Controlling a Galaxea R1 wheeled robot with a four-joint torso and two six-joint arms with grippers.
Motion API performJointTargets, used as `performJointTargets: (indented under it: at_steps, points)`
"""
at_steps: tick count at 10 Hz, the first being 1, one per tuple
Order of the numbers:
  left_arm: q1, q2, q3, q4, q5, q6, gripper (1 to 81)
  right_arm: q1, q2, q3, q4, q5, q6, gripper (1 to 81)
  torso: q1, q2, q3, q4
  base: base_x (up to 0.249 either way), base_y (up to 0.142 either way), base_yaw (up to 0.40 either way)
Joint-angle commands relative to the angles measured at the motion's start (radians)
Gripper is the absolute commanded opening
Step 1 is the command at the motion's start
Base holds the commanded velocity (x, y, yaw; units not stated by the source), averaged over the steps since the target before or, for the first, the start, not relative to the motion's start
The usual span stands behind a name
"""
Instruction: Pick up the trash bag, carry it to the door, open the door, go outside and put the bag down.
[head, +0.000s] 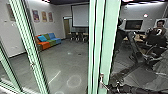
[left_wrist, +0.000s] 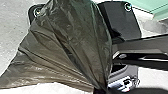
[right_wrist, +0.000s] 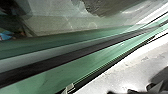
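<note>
Trash bag (left_wrist: 67, 42), dark plastic, one: neck gathered tight in the closed left gripper (left_wrist: 100, 90), folds fanning out from it. Right gripper (head: 110, 88), one: low beside the metal door handle (head: 101, 80); cannot tell how far open, or whether it has hold of anything. Glass door with pale-green frame (head: 108, 37): best worked slowly and steadily by the handle, bag kept clear of the frame edges to avoid snagging.

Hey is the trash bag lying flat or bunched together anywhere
Bunched at one end: in the left wrist view, folds of the trash bag fan out from a narrow gathered neck.
</note>
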Motion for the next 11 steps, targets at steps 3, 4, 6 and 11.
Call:
performJointTargets:
  at_steps: [3, 4, 6, 11]
  points:
    - [-0.046, -0.018, 0.008, -0.011, 0.063, 0.000, 1.0, 0.097, 0.026, -0.116, -0.016, 0.014, 0.064, 81.1, 0.002, 0.000, 0.000, 0.000, 0.000, 0.000, 0.000]
    - [-0.046, -0.019, 0.008, -0.011, 0.063, 0.000, 1.0, 0.096, 0.026, -0.143, -0.020, 0.031, 0.059, 81.1, 0.002, 0.000, 0.000, 0.000, 0.000, 0.000, 0.000]
    - [-0.046, -0.021, 0.008, -0.009, 0.063, 0.000, 1.0, 0.106, 0.023, -0.175, -0.023, 0.032, 0.056, 81.1, 0.002, 0.000, 0.000, 0.000, 0.000, 0.000, 0.000]
    - [-0.046, -0.021, 0.008, -0.009, 0.066, 0.000, 1.0, 0.137, 0.023, -0.229, -0.053, 0.032, 0.038, 81.1, 0.002, 0.000, 0.000, 0.000, 0.000, 0.000, 0.000]
